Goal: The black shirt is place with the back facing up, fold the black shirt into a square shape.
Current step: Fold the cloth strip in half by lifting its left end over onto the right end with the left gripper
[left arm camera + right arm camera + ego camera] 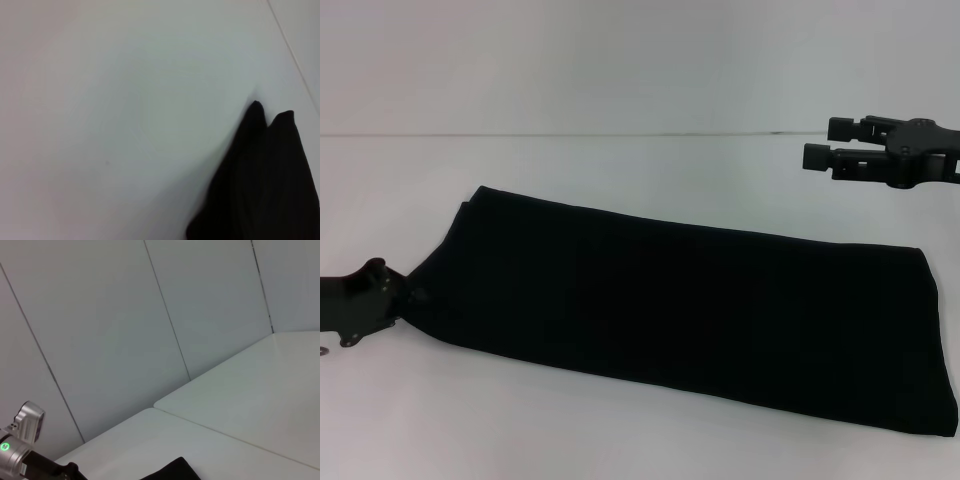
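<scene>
The black shirt (680, 310) lies on the white table (620, 170) as a long folded band running from the left to the near right. Its left end narrows to a point where my left gripper (408, 292) is closing on it, low over the table. The left wrist view shows only a dark fold of the black shirt (265, 180) against the table. My right gripper (820, 142) hangs open above the table at the far right, well off the cloth. A corner of the black shirt (170, 471) shows in the right wrist view.
Grey wall panels (125, 315) stand behind the white table (240, 400). A silver arm link with a green light (15, 442) shows in the right wrist view. Bare tabletop lies behind and in front of the shirt.
</scene>
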`<action>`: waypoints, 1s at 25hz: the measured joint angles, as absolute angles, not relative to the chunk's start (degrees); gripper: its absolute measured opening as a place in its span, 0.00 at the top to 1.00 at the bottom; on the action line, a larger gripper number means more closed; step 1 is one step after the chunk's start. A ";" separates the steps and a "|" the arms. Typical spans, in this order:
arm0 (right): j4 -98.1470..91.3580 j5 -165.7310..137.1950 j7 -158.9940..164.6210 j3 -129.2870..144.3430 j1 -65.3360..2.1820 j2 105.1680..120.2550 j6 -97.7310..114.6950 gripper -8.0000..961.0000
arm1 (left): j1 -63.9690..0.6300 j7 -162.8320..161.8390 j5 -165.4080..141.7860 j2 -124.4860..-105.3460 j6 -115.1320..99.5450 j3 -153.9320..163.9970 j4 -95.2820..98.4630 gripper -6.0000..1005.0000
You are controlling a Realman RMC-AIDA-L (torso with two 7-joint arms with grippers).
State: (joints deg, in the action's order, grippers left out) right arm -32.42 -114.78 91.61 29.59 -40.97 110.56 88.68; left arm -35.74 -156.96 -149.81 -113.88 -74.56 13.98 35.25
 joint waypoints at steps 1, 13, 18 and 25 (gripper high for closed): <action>-32.35 -114.78 91.50 29.59 -40.97 110.56 88.63 0.07 | -35.60 -156.44 -149.44 -113.94 -74.51 13.97 35.26 0.81; -32.11 -114.08 91.47 29.53 -41.04 110.63 87.94 0.07 | -33.59 -150.06 -144.44 -114.75 -74.96 13.94 35.86 0.90; -32.13 -113.96 91.37 29.53 -41.05 110.65 87.66 0.07 | -33.38 -149.53 -144.79 -114.58 -74.97 13.84 36.52 0.90; -31.90 -112.35 91.32 29.54 -41.14 110.77 86.39 0.07 | -31.61 -147.76 -146.40 -114.20 -73.78 13.66 42.38 0.90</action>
State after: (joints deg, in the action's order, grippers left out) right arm -31.90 -112.35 91.32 29.54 -41.14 110.77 86.39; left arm -31.61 -147.76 -146.40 -114.20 -73.78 13.66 42.38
